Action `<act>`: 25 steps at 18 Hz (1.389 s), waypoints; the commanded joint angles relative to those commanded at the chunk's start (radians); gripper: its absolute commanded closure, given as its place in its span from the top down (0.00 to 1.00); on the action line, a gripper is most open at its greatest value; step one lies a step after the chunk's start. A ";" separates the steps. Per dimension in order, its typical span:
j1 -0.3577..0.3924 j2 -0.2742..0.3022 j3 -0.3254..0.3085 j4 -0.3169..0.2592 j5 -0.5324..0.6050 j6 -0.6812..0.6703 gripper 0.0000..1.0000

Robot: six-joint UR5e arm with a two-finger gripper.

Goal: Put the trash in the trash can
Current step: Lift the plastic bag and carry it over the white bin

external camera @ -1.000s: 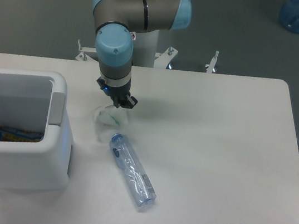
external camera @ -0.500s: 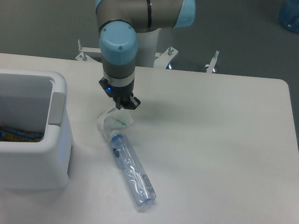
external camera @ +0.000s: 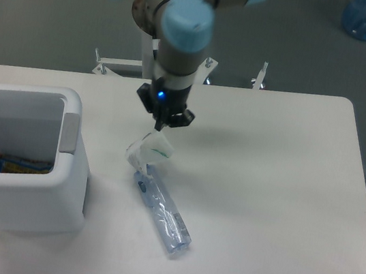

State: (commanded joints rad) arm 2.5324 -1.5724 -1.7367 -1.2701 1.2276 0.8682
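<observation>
Fingers point(external camera: 164, 122) clamp one crumpled plastic bag (green-marked) above one bottle point(external camera: 161, 207), beside one trash can point(external camera: 62, 160).

Gripper point(external camera: 163, 124) pinches crumpled plastic bag point(external camera: 146, 152) — dangling above table point(external camera: 278, 192). Bottle point(external camera: 161, 207) lies flat below it — white trash can point(external camera: 18, 154) at left.

So the crinkled clear plastic bag with the green mark is hanging from my gripper point(external camera: 164, 124), tilted, right over the bottle's cap end. The clear bottle point(external camera: 161, 205) lies flat on its side, blue cap pointing toward the bin. The white boxy trash can point(external camera: 59, 180) sits left of it, open, something colourful inside.
</observation>
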 joint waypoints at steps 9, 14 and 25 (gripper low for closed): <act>0.086 0.000 0.189 0.026 -0.226 -0.227 0.00; 0.068 0.037 0.247 0.104 -0.272 -0.383 0.00; -0.139 0.097 0.184 0.106 -0.281 -0.413 0.00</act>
State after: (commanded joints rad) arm 2.3932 -1.4757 -1.5523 -1.1643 0.9465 0.4556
